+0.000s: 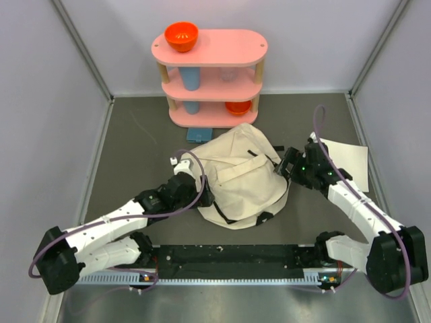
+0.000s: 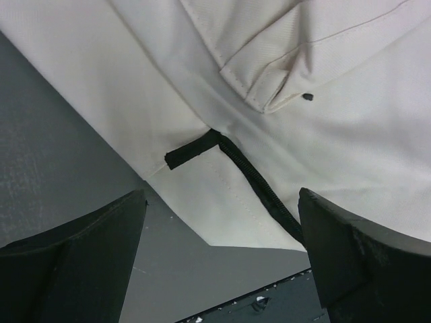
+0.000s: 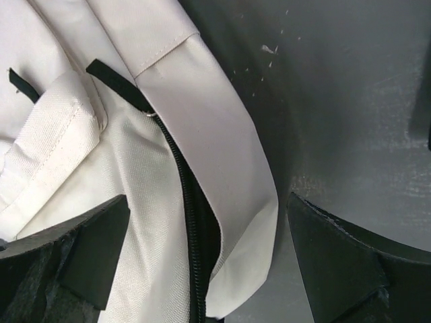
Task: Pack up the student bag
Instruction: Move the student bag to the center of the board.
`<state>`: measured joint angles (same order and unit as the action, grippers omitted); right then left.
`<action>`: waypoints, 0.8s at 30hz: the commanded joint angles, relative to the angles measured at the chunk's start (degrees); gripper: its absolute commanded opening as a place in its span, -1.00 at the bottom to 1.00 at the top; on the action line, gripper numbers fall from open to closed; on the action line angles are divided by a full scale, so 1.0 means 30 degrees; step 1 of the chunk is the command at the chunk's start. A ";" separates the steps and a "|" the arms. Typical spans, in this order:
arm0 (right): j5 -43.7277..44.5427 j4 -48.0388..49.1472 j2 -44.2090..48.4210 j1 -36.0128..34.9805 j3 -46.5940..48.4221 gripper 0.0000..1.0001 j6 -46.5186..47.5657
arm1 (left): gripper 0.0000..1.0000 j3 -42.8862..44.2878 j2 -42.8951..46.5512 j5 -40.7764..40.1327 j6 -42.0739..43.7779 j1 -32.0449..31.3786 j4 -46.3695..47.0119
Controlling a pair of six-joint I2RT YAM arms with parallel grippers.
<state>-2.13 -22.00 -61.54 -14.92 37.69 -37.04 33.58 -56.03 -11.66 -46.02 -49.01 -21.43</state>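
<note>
One crumpled cream canvas student bag (image 1: 239, 178) lies centre frame. Both the left gripper (image 2: 219, 202) and right gripper (image 3: 207, 205) gape wide, empty.

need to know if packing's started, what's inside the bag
Nothing inside shows. The student bag lies slumped; the right wrist view shows its black zipper and cream folds. Canvas covers any contents.

- The cream canvas bag (image 1: 239, 178) lies slumped and crumpled on the dark table (image 1: 128, 155), right around the middle.
- A black strap (image 2: 259, 188) runs off a small black tab across the pale cloth.
- The pocket flap (image 2: 269, 74) lies flat, with its stitched corner showing.
- A black zipper (image 3: 192, 229) runs alongside a loose cream fold.
</note>
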 commanded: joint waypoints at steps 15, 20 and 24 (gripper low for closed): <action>-0.6495 0.6187 -0.0264 0.0171 -0.3361 -1.00 -0.2385 | 0.94 -0.2349 -0.3499 0.5206 -0.0981 0.2831 0.7699; -0.5241 0.6571 0.1058 -0.3311 -0.4946 -1.00 -0.4116 | 0.94 -0.1295 -0.3325 0.4970 0.0512 0.4879 0.7408; -0.2900 0.7767 0.1235 -0.6535 -0.5414 -1.00 -0.6718 | 0.94 0.0721 -0.3676 0.5907 0.2530 0.8153 0.6274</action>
<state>-12.60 -4.10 -58.89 -26.72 22.37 -48.40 28.42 -66.70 4.56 -44.29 -31.59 -5.02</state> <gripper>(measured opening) 0.036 0.970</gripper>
